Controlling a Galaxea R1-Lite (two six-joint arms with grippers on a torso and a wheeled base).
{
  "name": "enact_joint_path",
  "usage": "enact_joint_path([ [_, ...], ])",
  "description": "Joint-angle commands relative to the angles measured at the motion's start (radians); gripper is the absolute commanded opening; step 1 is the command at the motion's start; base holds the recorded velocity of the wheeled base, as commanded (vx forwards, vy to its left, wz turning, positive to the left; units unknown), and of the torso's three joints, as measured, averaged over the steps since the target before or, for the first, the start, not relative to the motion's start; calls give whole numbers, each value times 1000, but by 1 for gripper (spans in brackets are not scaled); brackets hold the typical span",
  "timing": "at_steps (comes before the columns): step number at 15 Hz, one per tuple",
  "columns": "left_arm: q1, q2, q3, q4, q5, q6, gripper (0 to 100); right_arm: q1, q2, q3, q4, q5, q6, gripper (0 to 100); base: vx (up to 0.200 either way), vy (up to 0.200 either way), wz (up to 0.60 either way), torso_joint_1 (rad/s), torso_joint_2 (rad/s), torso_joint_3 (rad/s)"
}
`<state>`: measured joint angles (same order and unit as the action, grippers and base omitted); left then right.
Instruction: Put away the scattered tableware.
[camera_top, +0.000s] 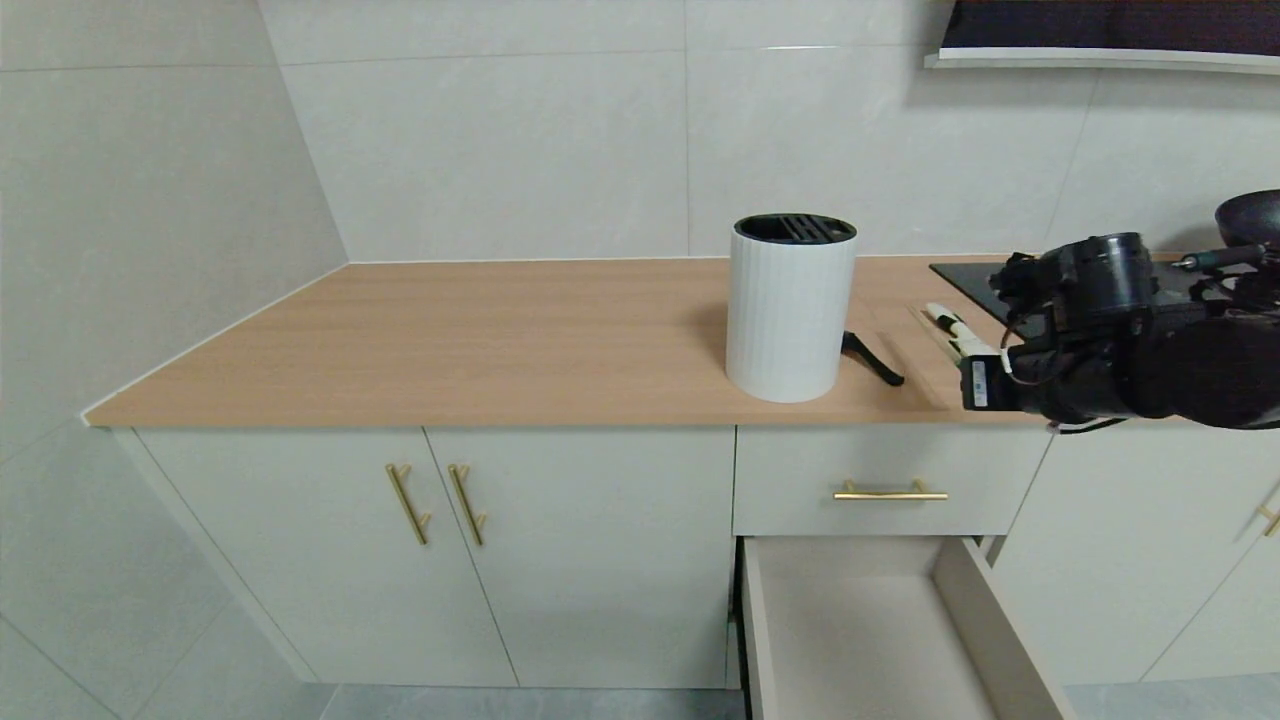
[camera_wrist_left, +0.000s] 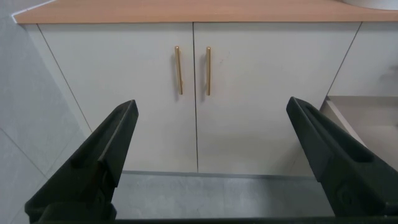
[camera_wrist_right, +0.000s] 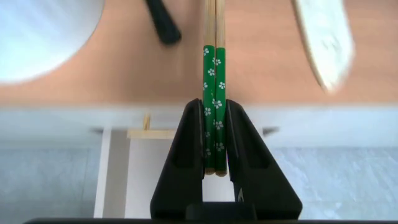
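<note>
- The right claw (camera_wrist_right: 215, 115) is closed on the chopsticks (camera_wrist_right: 215, 74). It pinches the green, flowered ends side by side between its fingers.
- The bare wooden shafts run out from the claw over the counter (camera_top: 500, 340). We cannot tell whether they rest on it or hang just above it.
- We judge the step in hand to be carrying the pair off to storage. Since the grip sits at one end, the free tips will swing wide, so we lift slowly and level, with a firm squeeze so that neither stick slips past the other.
- A black utensil (camera_wrist_right: 161, 22) lies just to one side of the shafts and a white utensil (camera_wrist_right: 323, 43) to the other. We draw the pair straight back along its own line rather than sweeping sideways.
- The white holder (camera_top: 790, 310) stands upright nearby on the counter, and the black utensil pokes out from behind it. If it is the target, we tilt the sticks tips-down over its top.
- The open drawer (camera_top: 850, 640) sits below the counter edge, under the claw. If that is the target, we lower the sticks flat.
- The left claw (camera_wrist_left: 211, 106) hangs wide open and empty, low before the cabinet doors (camera_wrist_left: 155, 93), well clear of the work.
</note>
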<state>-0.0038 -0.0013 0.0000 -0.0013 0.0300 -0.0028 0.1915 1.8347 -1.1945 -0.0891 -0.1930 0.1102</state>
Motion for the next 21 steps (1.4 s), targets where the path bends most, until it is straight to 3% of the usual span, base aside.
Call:
enact_joint_path([
  [1, -1, 1, 0, 0, 1, 0, 100, 3, -256, 194, 5, 12, 3, 0, 0, 0, 0, 0, 0, 0],
  [4, -1, 1, 0, 0, -1, 0, 100, 26, -408, 322, 62, 99, -6, 0, 0, 0, 0, 0, 0, 0],
  [8, 1, 1, 0, 0, 1, 0, 100, 39, -557, 288, 388, 354, -112, 0, 0, 0, 0, 0, 0, 0],
  [11, -1, 1, 0, 0, 1, 0, 100, 83, -519, 285, 532, 369, -193, 0, 0, 0, 0, 0, 0, 0],
  [16, 1, 1, 0, 0, 1, 0, 100, 117, -164, 279, 539, 365, -182, 0, 0, 0, 0, 0, 0, 0],
  [21, -1, 1, 0, 0, 1, 0, 100, 117, -81, 274, 450, 356, -104, 0, 0, 0, 0, 0, 0, 0],
])
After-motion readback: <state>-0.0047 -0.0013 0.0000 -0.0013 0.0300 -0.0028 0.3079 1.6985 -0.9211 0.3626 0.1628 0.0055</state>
